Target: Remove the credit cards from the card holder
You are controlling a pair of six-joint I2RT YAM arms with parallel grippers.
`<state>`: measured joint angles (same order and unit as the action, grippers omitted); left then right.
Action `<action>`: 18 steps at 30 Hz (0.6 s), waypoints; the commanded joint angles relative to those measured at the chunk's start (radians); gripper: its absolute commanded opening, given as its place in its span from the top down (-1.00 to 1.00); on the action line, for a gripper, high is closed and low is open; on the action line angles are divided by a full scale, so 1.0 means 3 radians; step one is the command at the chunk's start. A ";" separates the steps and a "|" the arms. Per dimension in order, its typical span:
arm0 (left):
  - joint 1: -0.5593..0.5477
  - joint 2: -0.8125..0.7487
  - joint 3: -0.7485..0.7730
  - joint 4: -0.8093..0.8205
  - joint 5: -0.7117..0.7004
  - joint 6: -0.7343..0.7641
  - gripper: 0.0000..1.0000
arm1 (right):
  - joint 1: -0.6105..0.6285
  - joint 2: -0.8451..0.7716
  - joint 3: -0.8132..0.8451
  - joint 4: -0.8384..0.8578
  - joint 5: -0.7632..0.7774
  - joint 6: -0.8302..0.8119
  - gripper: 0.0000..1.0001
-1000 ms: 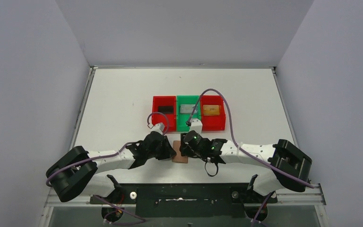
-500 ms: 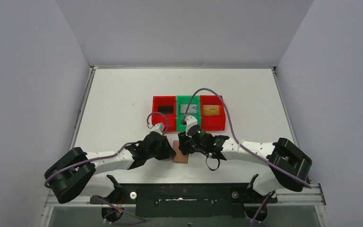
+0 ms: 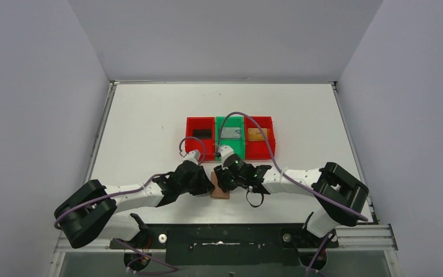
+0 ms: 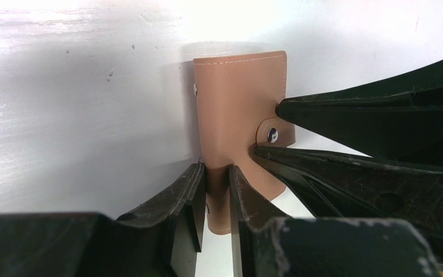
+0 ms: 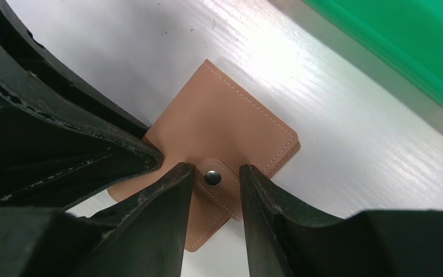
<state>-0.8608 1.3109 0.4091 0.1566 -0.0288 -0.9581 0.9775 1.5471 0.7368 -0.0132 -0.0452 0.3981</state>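
The tan card holder (image 3: 220,194) lies closed on the table near the front edge, between my two grippers. My left gripper (image 4: 216,170) is shut on its near edge; the leather (image 4: 239,98) stretches away from the fingers. My right gripper (image 5: 213,170) is open, its fingers standing either side of the strap tab (image 5: 222,187) with its snap. Three credit cards lie in the bins behind: black (image 3: 202,133), silver-grey (image 3: 229,133) and gold-orange (image 3: 258,134). No card shows in the closed holder (image 5: 225,124).
Three bins stand in a row behind the holder: a red one (image 3: 190,138), a green one (image 3: 222,153) and a red one (image 3: 259,153). The green bin's wall (image 5: 404,52) is close to my right gripper. The right arm's purple cable loops over the bins.
My right gripper has moved left and in over the card holder, down to the strap tab, and its cable has swung left. The left arm and the holder have not moved.
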 commanded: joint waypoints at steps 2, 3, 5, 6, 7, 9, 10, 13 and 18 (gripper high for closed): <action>-0.0022 -0.0009 0.0031 -0.0036 -0.0023 0.0094 0.96 | 0.0129 0.0294 0.0155 -0.0208 0.0350 -0.0055 0.32; -0.0024 -0.0004 0.0036 -0.0045 -0.0024 0.0098 0.97 | 0.0161 0.0337 0.0172 -0.0252 0.0442 -0.0040 0.36; -0.0020 -0.0006 0.0042 -0.0061 -0.0029 0.0100 0.98 | 0.0224 0.0392 0.0178 -0.0287 0.0628 0.0018 0.47; -0.0020 -0.0003 0.0042 -0.0062 -0.0030 0.0102 0.98 | 0.0246 0.0396 0.0167 -0.0285 0.0692 0.0057 0.51; -0.0024 -0.0007 0.0038 -0.0066 -0.0030 0.0102 0.99 | 0.0259 0.0393 0.0152 -0.0263 0.0733 0.0103 0.60; -0.0018 -0.0012 0.0025 -0.0069 -0.0039 0.0100 1.00 | 0.0269 0.0352 0.0110 -0.0205 0.0806 0.0189 0.73; -0.0019 -0.0013 0.0018 -0.0072 -0.0038 0.0100 1.00 | 0.0268 0.0320 0.0088 -0.0176 0.0842 0.0243 0.78; -0.0023 -0.0023 0.0012 -0.0080 -0.0050 0.0095 1.00 | 0.0271 0.0202 0.0013 -0.0021 0.0849 0.0403 0.98; -0.0020 -0.0026 0.0014 -0.0129 -0.0093 0.0096 1.00 | 0.0237 0.0037 -0.0048 0.0180 0.0692 0.0628 1.00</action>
<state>-0.8604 1.3109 0.4091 0.1429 -0.0551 -0.9577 1.0550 1.5848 0.7528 0.0261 0.1722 0.5068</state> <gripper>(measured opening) 0.179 0.072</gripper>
